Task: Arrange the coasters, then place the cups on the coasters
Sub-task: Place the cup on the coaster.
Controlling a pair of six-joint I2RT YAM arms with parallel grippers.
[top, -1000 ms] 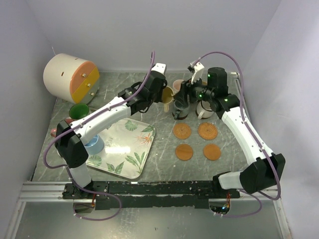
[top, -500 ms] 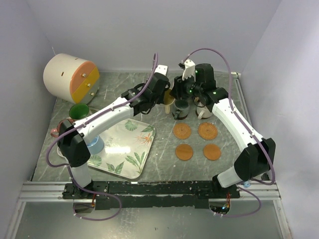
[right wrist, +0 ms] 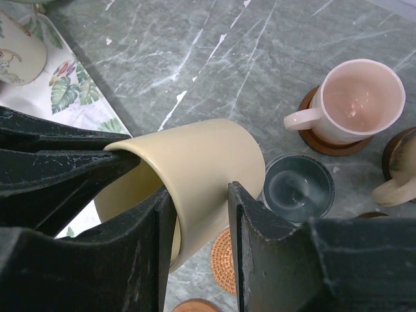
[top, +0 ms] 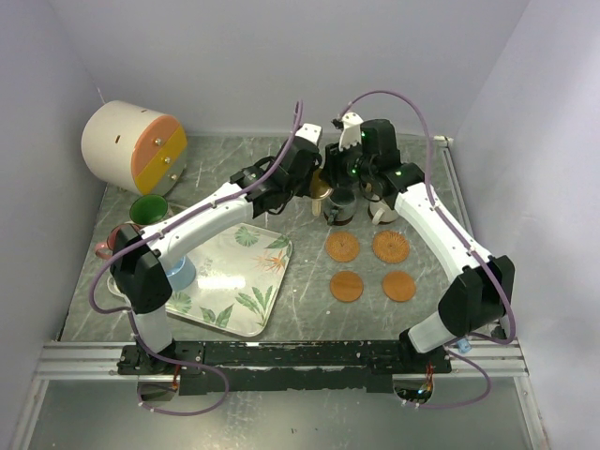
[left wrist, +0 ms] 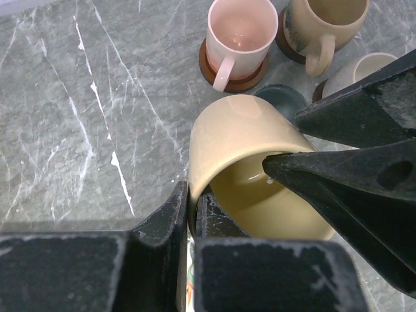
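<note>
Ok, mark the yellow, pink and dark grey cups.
yellow cup [left wrist: 224, 138], left wrist view, outer wall.
pink cup [left wrist: 240, 32], left wrist view, inside bottom.
dark grey cup [right wrist: 298, 186], right wrist view, inside bottom.

Lab test booth: blank pale walls [top: 281, 56] box a marble-patterned table [top: 309, 302].

- Left arm [top: 202, 220] and right arm [top: 441, 230] are showing white links between black joints.
- Purple cables [top: 394, 97] are trailing along them.
- Fingers [left wrist: 166, 221] are appearing matte black.
</note>
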